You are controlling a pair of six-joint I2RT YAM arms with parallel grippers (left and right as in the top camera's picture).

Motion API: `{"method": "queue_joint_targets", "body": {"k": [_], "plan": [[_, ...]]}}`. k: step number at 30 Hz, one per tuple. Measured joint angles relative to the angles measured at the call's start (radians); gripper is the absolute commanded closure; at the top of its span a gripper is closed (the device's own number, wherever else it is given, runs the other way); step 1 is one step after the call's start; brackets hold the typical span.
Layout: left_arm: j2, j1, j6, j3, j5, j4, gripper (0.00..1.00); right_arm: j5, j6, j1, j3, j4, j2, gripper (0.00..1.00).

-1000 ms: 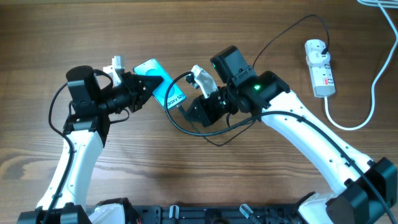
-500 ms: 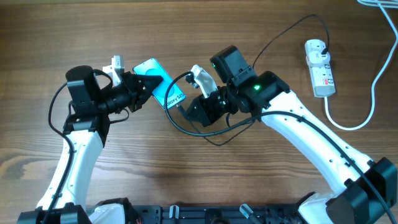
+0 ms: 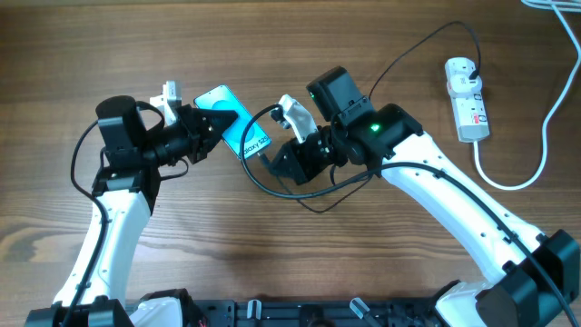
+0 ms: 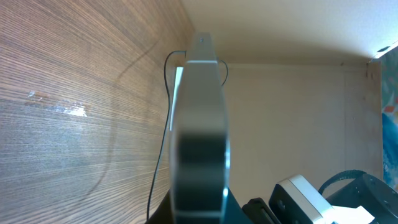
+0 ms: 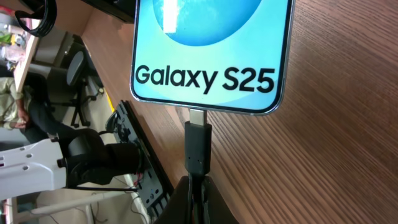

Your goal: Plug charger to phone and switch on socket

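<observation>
1. While my left jaws pinch the phone (image 3: 243,132) by its edge near the middle of the desk (image 3: 272,36), a skewed push could twist it loose.
2. My right jaws, pressed on the charger (image 5: 198,149), hold its plug at the phone's port, metal tip showing; misalignment could jam or bend it.
3. Slack cable may snag my arm before the socket (image 3: 466,100), well apart, gets switched.

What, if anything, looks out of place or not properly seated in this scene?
One thing: in the right wrist view the charger plug meets the phone at its lower edge, but a strip of bare metal shows between them, so it seems not pushed fully in. Nothing looks spilled or damaged.
</observation>
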Motion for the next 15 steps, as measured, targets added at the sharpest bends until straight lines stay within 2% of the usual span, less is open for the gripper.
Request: {"method": "queue_joint_targets", "body": {"k": [15], "plan": [[0.0, 0.0, 0.0, 0.0, 0.02, -0.001, 0.96, 0.0, 0.0, 0.0, 0.0, -0.025, 0.0, 0.95]]}}
